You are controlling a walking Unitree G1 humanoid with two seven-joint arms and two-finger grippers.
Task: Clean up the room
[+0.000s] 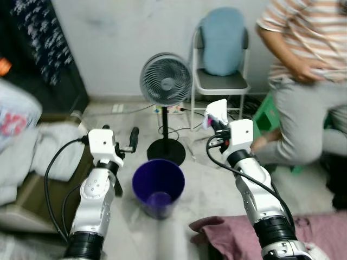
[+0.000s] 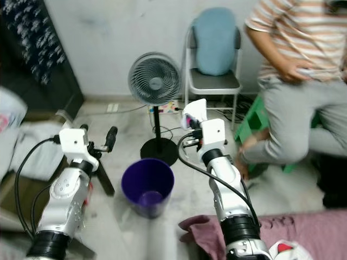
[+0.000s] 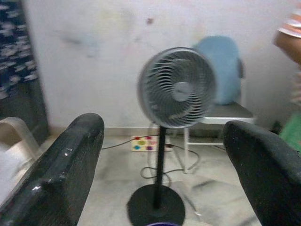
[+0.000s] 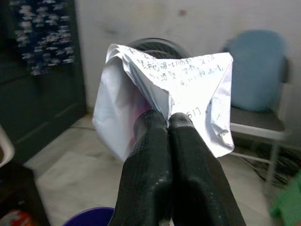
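A crumpled white sheet of paper with handwriting (image 4: 169,89) is pinched in my right gripper (image 4: 168,121), whose black fingers are shut on it. In the eye views that paper (image 1: 217,112) is held up to the right of and above a purple bin (image 1: 158,187) that stands on the floor between my arms. My left gripper (image 1: 120,136) is raised to the left of the bin, open with nothing between its fingers (image 3: 61,174).
A standing fan (image 1: 166,81) is just behind the bin, with a folding chair holding a blue cushion (image 1: 221,49) behind it. A person (image 1: 303,81) is at the right by a green stool (image 1: 265,115). Pink cloth (image 1: 227,227) lies near right, a plastic bag and grey cloth at the left.
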